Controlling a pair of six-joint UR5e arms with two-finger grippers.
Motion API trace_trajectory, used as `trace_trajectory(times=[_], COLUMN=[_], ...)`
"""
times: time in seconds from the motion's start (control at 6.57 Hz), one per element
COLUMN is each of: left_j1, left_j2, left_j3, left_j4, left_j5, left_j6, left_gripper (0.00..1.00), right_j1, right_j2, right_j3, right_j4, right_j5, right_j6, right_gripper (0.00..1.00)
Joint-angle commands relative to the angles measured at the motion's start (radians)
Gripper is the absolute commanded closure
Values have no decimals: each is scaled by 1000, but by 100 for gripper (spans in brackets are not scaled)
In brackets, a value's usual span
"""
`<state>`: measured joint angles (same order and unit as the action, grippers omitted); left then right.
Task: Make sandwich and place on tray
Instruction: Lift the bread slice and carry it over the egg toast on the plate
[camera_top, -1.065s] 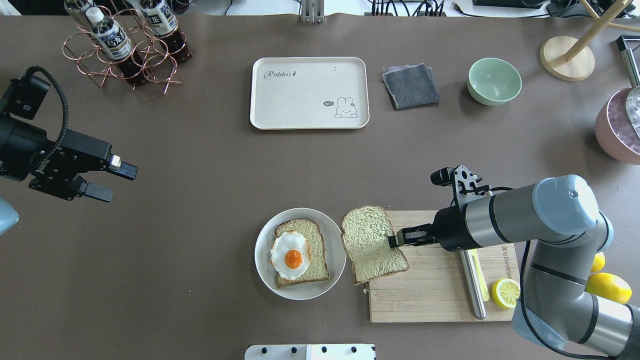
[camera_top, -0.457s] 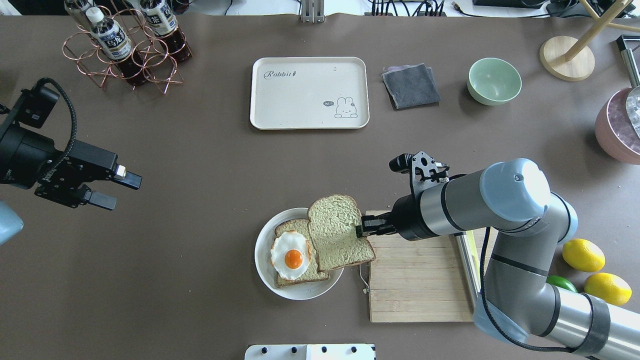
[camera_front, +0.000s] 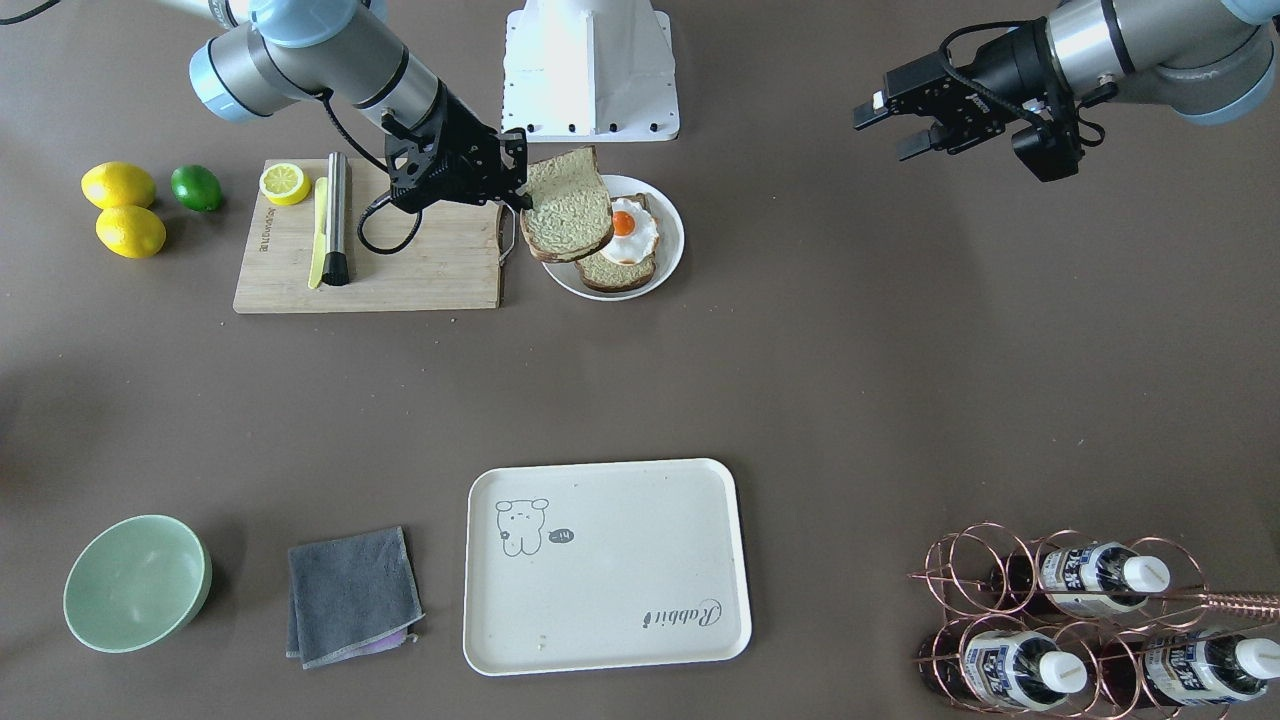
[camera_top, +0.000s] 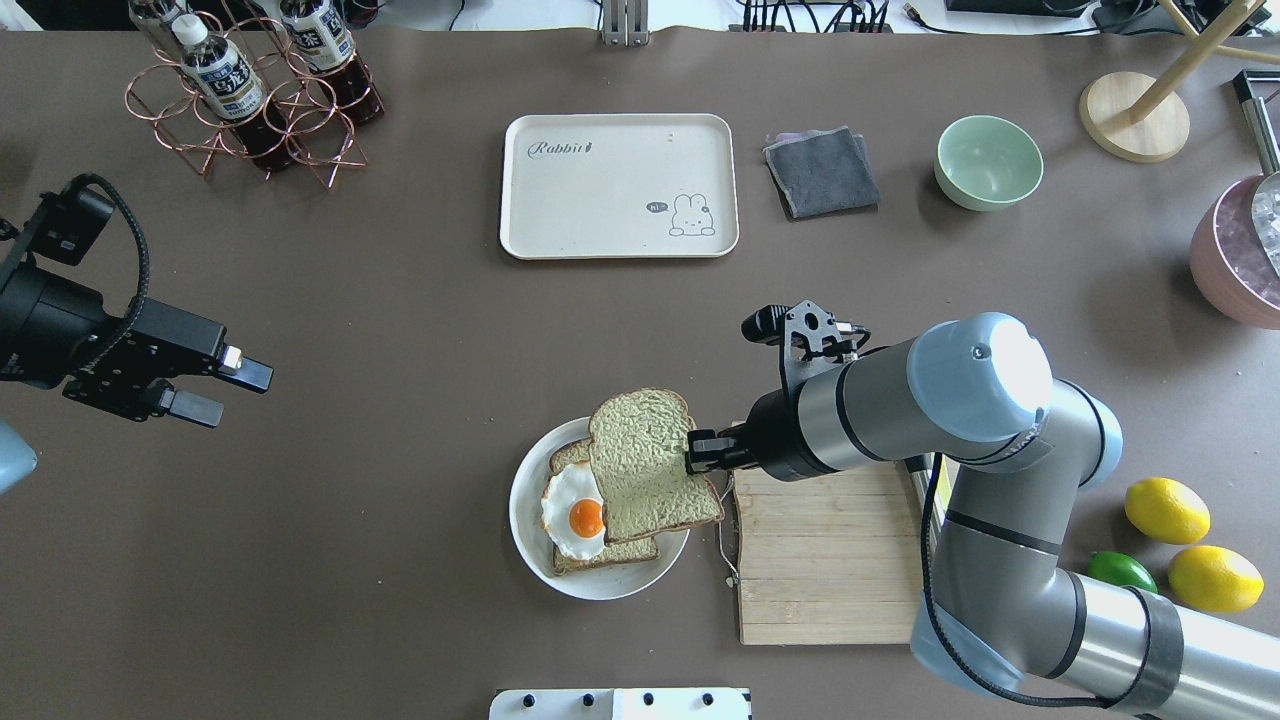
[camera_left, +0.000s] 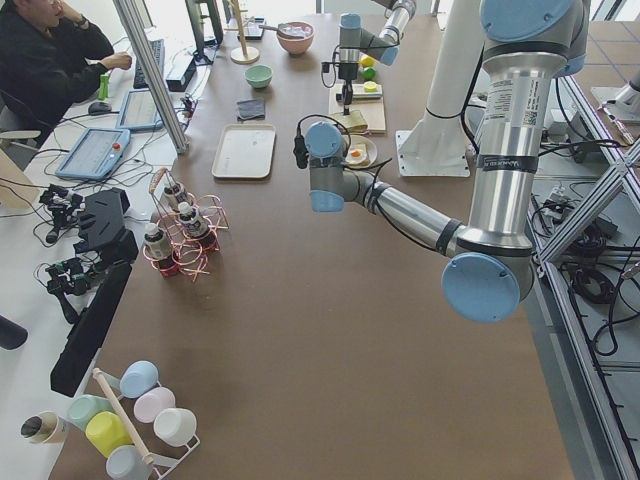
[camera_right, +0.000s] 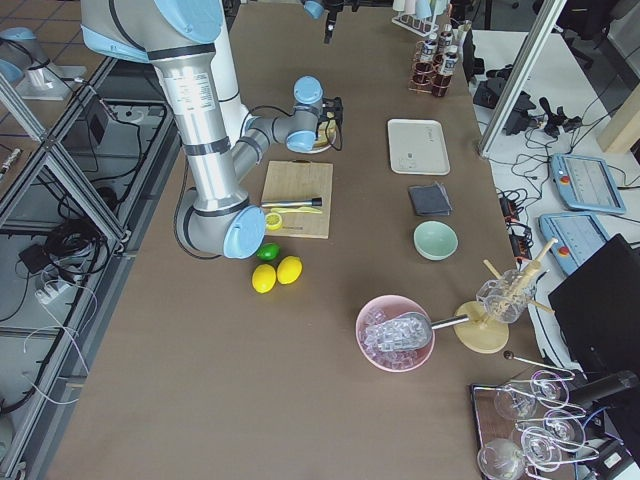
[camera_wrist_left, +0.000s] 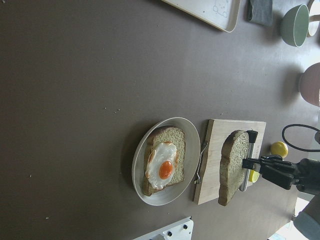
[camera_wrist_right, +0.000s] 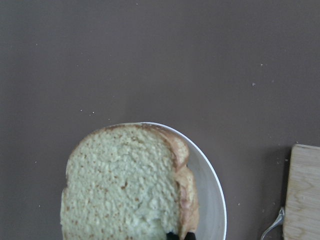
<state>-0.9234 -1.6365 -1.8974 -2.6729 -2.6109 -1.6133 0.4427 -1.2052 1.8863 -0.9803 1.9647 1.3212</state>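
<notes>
Now, tray (camera_top: 600, 210): no sandwich on it, well beyond the right gripper (camera_top: 692, 455).
Cutting board (camera_top: 820, 560): just behind that gripper, under its wrist.
Plate (camera_top: 520, 525): below, ahead of the fingertips.
Top slice (camera_top: 645, 465): pinched at its crust edge by the closed right gripper, raised over the plate; light and soft, likely to droop.
Lower slice (camera_top: 612, 552): lies on the plate.
Egg (camera_top: 572, 510): on the lower slice, probably slippery; grip the stack by its crusts.
Left gripper (camera_top: 232, 392): spread, empty, far off.
</notes>
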Motion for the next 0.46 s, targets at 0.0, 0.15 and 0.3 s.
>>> trace_trajectory(times=[0.0,0.15,0.3], left_j1=[-2,-2,-2], left_j2=[4,4,4], left_j3=[9,9,11], left_j4=[1,1,1], left_j5=[0,0,2], left_j6=[10,10,10], left_gripper=[2,2,2], right_j1=[-60,-74,-88], right_j2=[80,97,108], right_j3=[-22,-36,-59], right_j4=[-90,-104,-104], right_j5=[-76,-92,-119], right_j6=[1,1,1], right_gripper=[100,100,100])
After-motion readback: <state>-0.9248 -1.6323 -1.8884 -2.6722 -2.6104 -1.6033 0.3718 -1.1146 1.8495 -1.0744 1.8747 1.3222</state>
